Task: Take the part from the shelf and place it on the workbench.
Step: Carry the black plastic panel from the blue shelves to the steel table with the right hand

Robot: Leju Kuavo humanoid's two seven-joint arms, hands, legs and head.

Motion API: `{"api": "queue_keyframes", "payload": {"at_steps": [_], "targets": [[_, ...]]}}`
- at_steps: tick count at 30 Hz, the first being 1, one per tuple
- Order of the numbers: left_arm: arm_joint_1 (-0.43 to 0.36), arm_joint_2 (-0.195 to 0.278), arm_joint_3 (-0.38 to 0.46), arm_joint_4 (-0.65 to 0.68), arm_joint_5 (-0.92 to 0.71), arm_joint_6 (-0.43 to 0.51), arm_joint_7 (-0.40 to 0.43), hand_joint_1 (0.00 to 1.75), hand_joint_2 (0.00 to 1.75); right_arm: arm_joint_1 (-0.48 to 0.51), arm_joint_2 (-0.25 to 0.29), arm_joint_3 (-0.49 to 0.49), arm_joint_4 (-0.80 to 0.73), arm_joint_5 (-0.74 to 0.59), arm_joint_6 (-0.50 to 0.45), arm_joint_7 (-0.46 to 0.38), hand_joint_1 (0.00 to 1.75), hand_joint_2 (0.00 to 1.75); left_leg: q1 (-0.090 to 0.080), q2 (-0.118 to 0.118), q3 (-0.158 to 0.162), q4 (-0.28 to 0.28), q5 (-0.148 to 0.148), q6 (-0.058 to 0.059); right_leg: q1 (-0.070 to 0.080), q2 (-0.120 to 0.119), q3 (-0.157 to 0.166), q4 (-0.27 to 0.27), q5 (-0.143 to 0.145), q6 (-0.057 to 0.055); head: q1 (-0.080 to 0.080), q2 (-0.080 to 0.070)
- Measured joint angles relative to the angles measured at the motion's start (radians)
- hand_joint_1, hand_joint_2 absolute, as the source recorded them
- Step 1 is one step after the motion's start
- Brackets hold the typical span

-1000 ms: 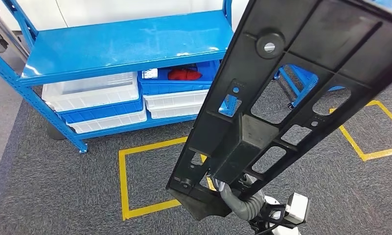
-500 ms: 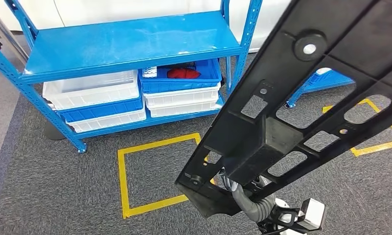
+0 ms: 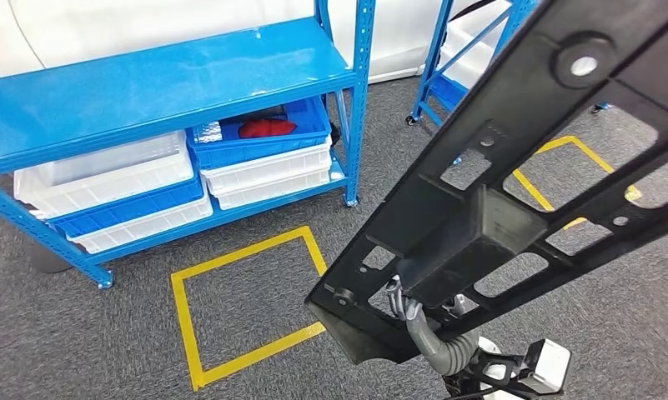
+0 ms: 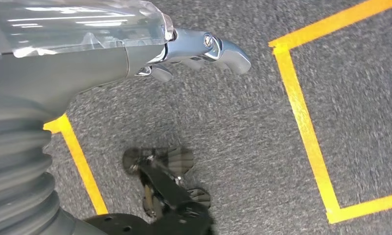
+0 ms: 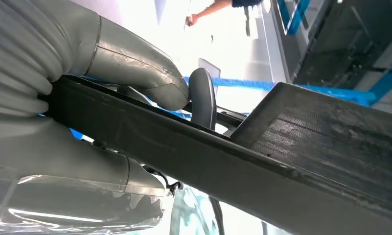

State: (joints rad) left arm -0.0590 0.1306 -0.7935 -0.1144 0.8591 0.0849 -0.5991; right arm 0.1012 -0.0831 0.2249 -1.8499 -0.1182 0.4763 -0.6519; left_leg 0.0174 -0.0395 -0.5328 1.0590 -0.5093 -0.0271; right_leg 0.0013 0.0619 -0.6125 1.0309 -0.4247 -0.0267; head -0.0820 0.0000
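grey carpet (image 3: 80, 350), yellow tape square (image 3: 184, 321), blue shelf (image 3: 147, 83)

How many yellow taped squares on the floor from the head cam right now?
2. One yellow square lies on the carpet before the blue shelf; a second lies farther right, partly hidden behind the black part.

The camera has turned: the shelf (image 3: 172, 83) now sits further left in the head view, and a second rack (image 3: 472, 42) has appeared. The part (image 3: 514, 183) reaches further right.

Grey carpet (image 3: 105, 350), yellow tape squares (image 3: 247, 300)
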Motion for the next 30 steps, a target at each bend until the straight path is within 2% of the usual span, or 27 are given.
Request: {"api": "queue_keyframes", "payload": {"at_steps": [1,2,4,5,6,7,8,9,10,11,12,13,14,15,16,17,19,20,22,23,24,25,26,27,28,30], "targets": [[0.001,0.000,0.000,0.000,0.000,0.001,0.004,0.00,1.75,0.005,0.002,-0.003,-0.012,0.014,-0.005,-0.008,1.75,1.75,0.001,-0.013,0.011,-0.030,0.006,0.003,-0.001,0.010,-0.007,0.006,0.002,0.007,0.000,0.000],[0.002,0.001,0.001,0.000,0.000,0.003,0.009,0.00,1.75,0.011,0.005,-0.006,-0.027,0.038,-0.015,-0.017,1.75,1.75,-0.001,-0.015,0.011,-0.037,0.002,0.007,-0.002,0.019,-0.014,0.008,0.005,0.014,0.000,0.000],[0.003,0.002,0.003,0.000,0.000,0.008,0.016,0.00,1.75,0.023,0.013,-0.006,-0.058,0.098,-0.044,-0.030,1.75,1.75,-0.002,0.004,0.009,-0.041,0.010,0.021,-0.006,0.032,-0.022,0.009,0.012,0.028,0.000,0.000],[0.002,0.003,0.005,0.000,0.000,0.010,0.018,0.00,1.75,0.027,0.015,-0.003,-0.075,0.127,-0.064,-0.034,1.75,1.75,-0.002,0.014,0.009,-0.043,0.015,0.029,-0.006,0.024,-0.028,0.018,0.005,0.033,0.000,0.000],[0.000,0.004,0.006,0.000,0.000,0.011,0.018,0.00,1.75,0.029,0.016,0.001,-0.094,0.148,-0.085,-0.035,1.75,1.75,0.000,0.024,0.008,-0.047,0.019,0.036,-0.007,0.007,-0.041,0.046,-0.015,0.038,0.000,0.000],[0.000,0.005,0.007,0.000,0.000,0.012,0.019,0.00,1.75,0.031,0.015,0.006,-0.112,0.164,-0.104,-0.035,1.75,1.75,0.000,0.035,0.006,-0.048,0.023,0.040,-0.007,-0.016,-0.062,0.095,-0.047,0.042,0.000,0.000],[0.001,0.007,0.008,0.000,0.000,0.013,0.020,0.00,1.75,0.033,0.015,0.011,-0.126,0.172,-0.119,-0.035,1.75,1.75,0.000,0.045,0.003,-0.048,0.024,0.043,-0.008,-0.036,-0.089,0.158,-0.084,0.046,0.000,0.000],[0.002,0.008,0.008,0.000,0.000,0.013,0.020,0.00,1.75,0.036,0.015,0.014,-0.137,0.175,-0.128,-0.036,1.75,1.75,-0.001,0.056,0.001,-0.048,0.025,0.043,-0.011,-0.047,-0.115,0.223,-0.116,0.050,0.000,0.000],[0.003,0.009,0.008,0.000,0.000,0.014,0.021,0.00,1.75,0.041,0.014,0.015,-0.144,0.176,-0.132,-0.036,1.75,1.75,-0.001,0.067,-0.001,-0.048,0.026,0.043,-0.013,-0.052,-0.132,0.270,-0.133,0.054,0.000,0.000],[0.003,0.010,0.008,0.000,0.001,0.014,0.022,0.00,1.75,0.045,0.014,0.016,-0.150,0.176,-0.135,-0.036,1.75,1.75,-0.001,0.077,-0.002,-0.047,0.026,0.042,-0.016,-0.055,-0.131,0.281,-0.132,0.055,0.000,0.000],[0.003,0.010,0.008,0.000,0.001,0.014,0.022,0.00,1.75,0.049,0.013,0.017,-0.155,0.176,-0.136,-0.036,1.75,1.75,-0.001,0.088,-0.002,-0.046,0.026,0.041,-0.017,-0.060,-0.111,0.255,-0.114,0.056,0.000,0.000],[0.001,0.011,0.008,0.000,0.001,0.014,0.022,0.00,1.75,0.051,0.013,0.017,-0.160,0.176,-0.138,-0.036,1.75,1.75,-0.001,0.098,-0.002,-0.046,0.026,0.039,-0.018,-0.070,-0.072,0.194,-0.086,0.054,0.000,0.000],[0.000,0.011,0.008,0.000,0.001,0.014,0.022,0.00,1.75,0.051,0.012,0.017,-0.166,0.176,-0.139,-0.036,1.75,1.75,-0.002,0.108,0.000,-0.046,0.025,0.036,-0.015,-0.093,-0.029,0.120,-0.065,0.050,0.000,0.000],[-0.001,0.011,0.008,0.000,0.001,0.014,0.023,0.00,1.75,0.051,0.012,0.018,-0.171,0.176,-0.140,-0.036,1.75,1.75,-0.004,0.117,0.001,-0.046,0.024,0.032,-0.011,-0.113,0.006,0.058,-0.049,0.043,0.000,0.000],[-0.001,0.011,0.008,0.000,0.001,0.014,0.023,0.00,1.75,0.051,0.012,0.018,-0.176,0.176,-0.140,-0.036,1.75,1.75,-0.006,0.126,0.003,-0.046,0.023,0.026,-0.005,-0.127,0.027,0.018,-0.042,0.035,0.000,0.000],[-0.001,0.011,0.007,0.000,0.001,0.014,0.023,0.00,1.75,0.052,0.011,0.019,-0.180,0.176,-0.141,-0.036,1.75,1.75,-0.008,0.134,0.004,-0.047,0.022,0.020,0.000,-0.132,0.032,0.003,-0.044,0.028,0.000,0.000],[-0.004,0.010,0.007,0.000,0.001,0.014,0.023,0.00,1.75,0.055,0.011,0.019,-0.186,0.176,-0.142,-0.036,1.75,1.75,-0.009,0.151,0.007,-0.050,0.022,0.007,0.003,-0.110,0.028,-0.001,-0.039,0.014,0.000,0.000],[-0.006,0.011,0.007,0.000,0.001,0.014,0.023,0.00,1.75,0.057,0.011,0.020,-0.188,0.176,-0.142,-0.036,1.75,1.75,-0.007,0.146,0.007,-0.047,0.016,0.002,0.001,-0.100,0.028,-0.006,-0.034,0.007,0.000,0.000],[-0.007,0.012,0.007,0.000,0.001,0.015,0.023,0.00,1.75,0.058,0.011,0.022,-0.192,0.175,-0.144,-0.036,1.75,1.75,-0.004,0.106,-0.011,0.001,-0.022,-0.005,-0.003,-0.082,0.030,-0.016,-0.026,-0.005,0.000,0.000],[-0.006,0.012,0.007,0.000,0.001,0.017,0.025,0.00,1.75,0.059,0.010,0.023,-0.193,0.174,-0.145,-0.036,1.75,1.75,-0.002,0.078,-0.035,0.058,-0.055,-0.006,-0.003,-0.073,0.029,-0.018,-0.024,-0.010,0.000,0.000],[-0.003,0.012,0.007,0.000,0.001,0.022,0.027,0.00,1.75,0.061,0.010,0.024,-0.193,0.172,-0.146,-0.036,1.75,1.75,-0.003,0.060,-0.067,0.127,-0.090,-0.006,-0.002,-0.062,0.028,-0.018,-0.023,-0.013,0.000,0.000],[-0.001,0.011,0.006,0.000,0.001,0.029,0.030,0.00,1.75,0.064,0.009,0.025,-0.193,0.168,-0.147,-0.036,1.75,1.75,-0.003,0.051,-0.096,0.191,-0.113,-0.005,0.000,-0.049,0.026,-0.016,-0.022,-0.015,0.000,0.000],[0.002,0.010,0.005,0.000,0.001,0.037,0.032,0.00,1.75,0.068,0.008,0.025,-0.193,0.164,-0.148,-0.036,1.75,1.75,-0.003,0.048,-0.115,0.229,-0.118,-0.005,0.002,-0.034,0.025,-0.014,-0.021,-0.016,0.000,0.000],[0.003,0.009,0.003,0.000,0.001,0.046,0.034,0.00,1.75,0.071,0.007,0.025,-0.193,0.160,-0.149,-0.036,1.75,1.75,-0.003,0.047,-0.115,0.225,-0.101,-0.003,0.003,-0.020,0.023,-0.012,-0.021,-0.016,0.000,0.000],[0.002,0.008,0.000,0.000,0.001,0.052,0.034,0.00,1.75,0.073,0.006,0.025,-0.193,0.154,-0.149,-0.036,1.75,1.75,-0.003,0.041,-0.097,0.181,-0.067,0.000,0.004,-0.007,0.023,-0.008,-0.022,-0.015,0.000,0.000],[0.002,0.008,-0.006,0.000,0.001,0.065,0.032,0.00,1.75,0.074,0.005,0.025,-0.193,0.141,-0.147,-0.036,1.75,1.75,-0.002,0.000,-0.040,0.048,-0.001,0.009,0.005,0.017,0.019,0.000,-0.023,-0.012,0.000,0.000]]}}
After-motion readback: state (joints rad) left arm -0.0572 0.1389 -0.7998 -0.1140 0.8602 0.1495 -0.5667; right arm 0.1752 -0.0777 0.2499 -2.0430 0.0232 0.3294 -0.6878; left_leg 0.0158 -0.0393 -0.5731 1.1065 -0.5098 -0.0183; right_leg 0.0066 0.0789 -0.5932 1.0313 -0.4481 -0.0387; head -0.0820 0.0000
